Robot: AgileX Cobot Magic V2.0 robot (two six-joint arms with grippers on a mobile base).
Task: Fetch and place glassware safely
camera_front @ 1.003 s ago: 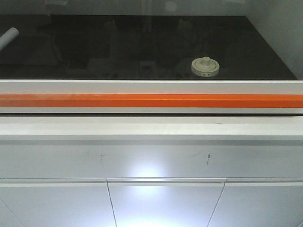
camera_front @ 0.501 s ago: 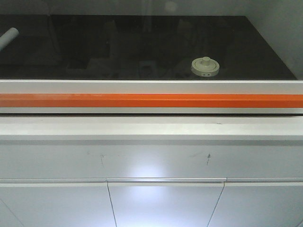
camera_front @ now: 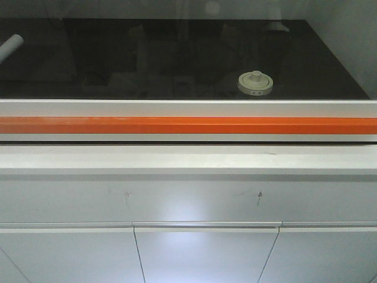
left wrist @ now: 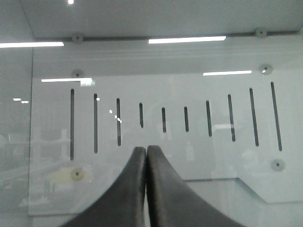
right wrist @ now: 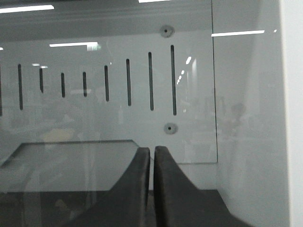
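A white cabinet [camera_front: 188, 200] filled the lower part of the front view. Above it ran an orange strip [camera_front: 188, 125], and behind that lay the black counter [camera_front: 147, 59]. Both wrist views faced a pale slotted panel [left wrist: 189, 94] at the back.

The left gripper [left wrist: 146, 150] was clenched, its tips pressed together on nothing. The right gripper [right wrist: 152, 151] was likewise closed and empty, with only a hairline gap between its tips. Neither showed in the front view.

A white tube [camera_front: 10, 46] lay at the counter's 9 o'clock edge. A low, round cream-coloured device with a knob on top stood upright at about 4 o'clock from the counter's middle, near the front edge and untouched. By my reading, nothing of the task was done yet: reaching, grasping, carrying and setting down all remained.
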